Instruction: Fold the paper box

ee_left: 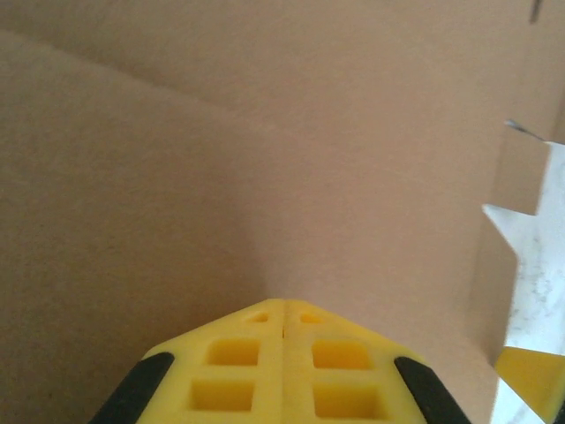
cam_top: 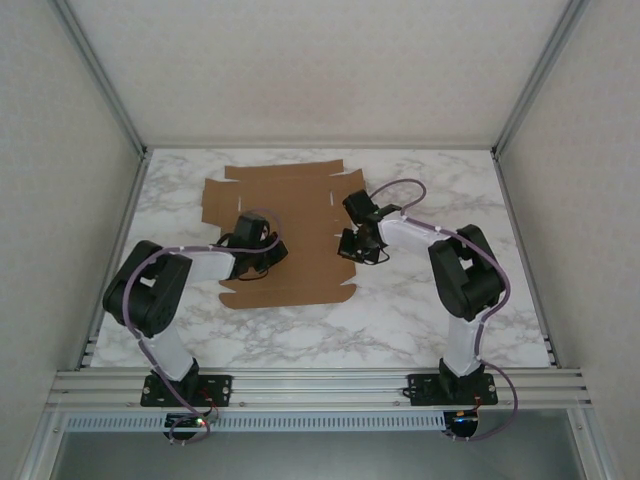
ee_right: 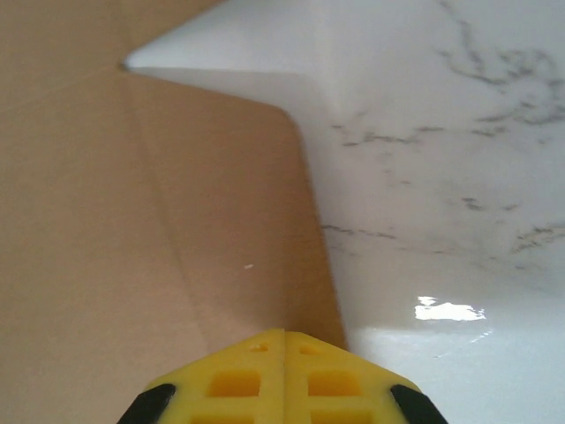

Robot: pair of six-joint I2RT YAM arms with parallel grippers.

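Note:
The paper box (cam_top: 290,225) is a flat brown die-cut cardboard sheet lying unfolded on the marble table (cam_top: 400,310). My left gripper (cam_top: 262,262) rests over the sheet's left half, its yellow fingers pressed together with nothing between them, tips (ee_left: 284,305) down against the cardboard (ee_left: 221,177). My right gripper (cam_top: 352,245) sits at the sheet's right edge, also shut and empty, its tips (ee_right: 284,334) touching the cardboard (ee_right: 159,230) just inside the edge of a flap.
Aluminium frame rails (cam_top: 320,385) run along the near edge, and white walls (cam_top: 60,150) enclose the left, right and back sides. Bare marble (ee_right: 441,177) lies right of the sheet.

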